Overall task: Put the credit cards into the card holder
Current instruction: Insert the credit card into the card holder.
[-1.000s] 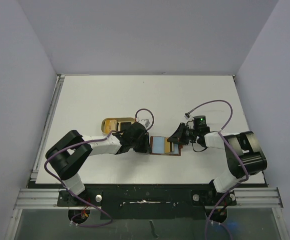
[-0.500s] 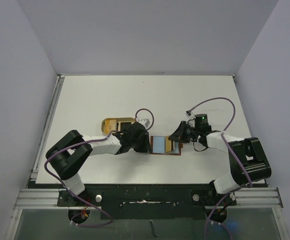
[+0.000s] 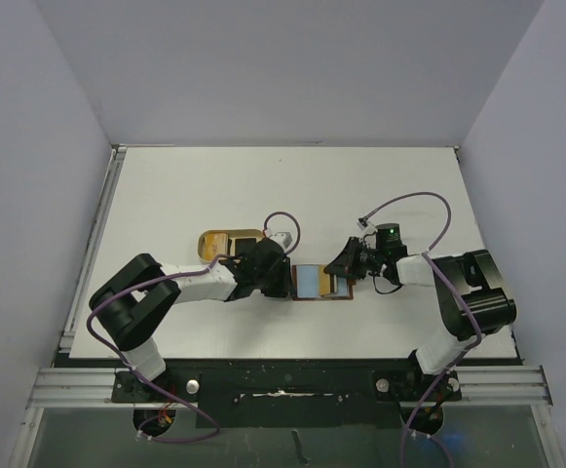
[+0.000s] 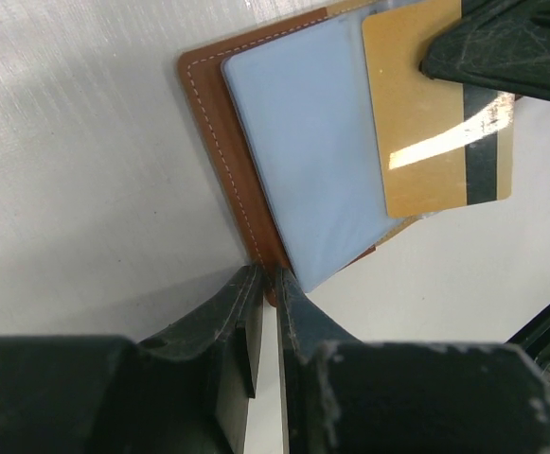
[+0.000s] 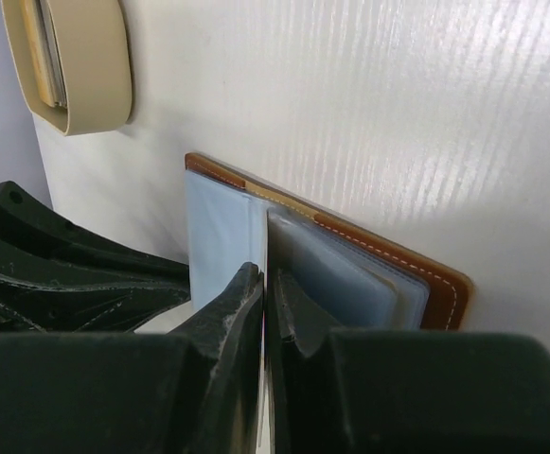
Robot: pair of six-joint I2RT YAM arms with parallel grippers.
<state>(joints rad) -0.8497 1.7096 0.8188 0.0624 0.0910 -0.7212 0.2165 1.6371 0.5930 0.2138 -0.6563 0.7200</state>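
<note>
Brown leather of the wallet shows only as a stitched border. The wallet's pale blue inner sleeves cover most of it. The left gripper is pinched almost closed on the wallet's near edge, its tips hiding that corner. A tan card with a dark stripe overlaps the blue sleeves. Its top corner is covered by the right gripper, which is clamped tight on it. From the right wrist the tan card is edge-on, only a thin line between the fingers.

From above, both grippers crowd the wallet, one on each side, masking its ends. A tan tray lies beyond the left gripper, cut off at the top of the right wrist view. Something dark and something pale lie inside it, too small to name.

The wallet rests mid-table, slightly toward the near edge. The table is white with a faint ribbed grain, streaked with glare. Plain grey-lilac walls close it in on three sides.
</note>
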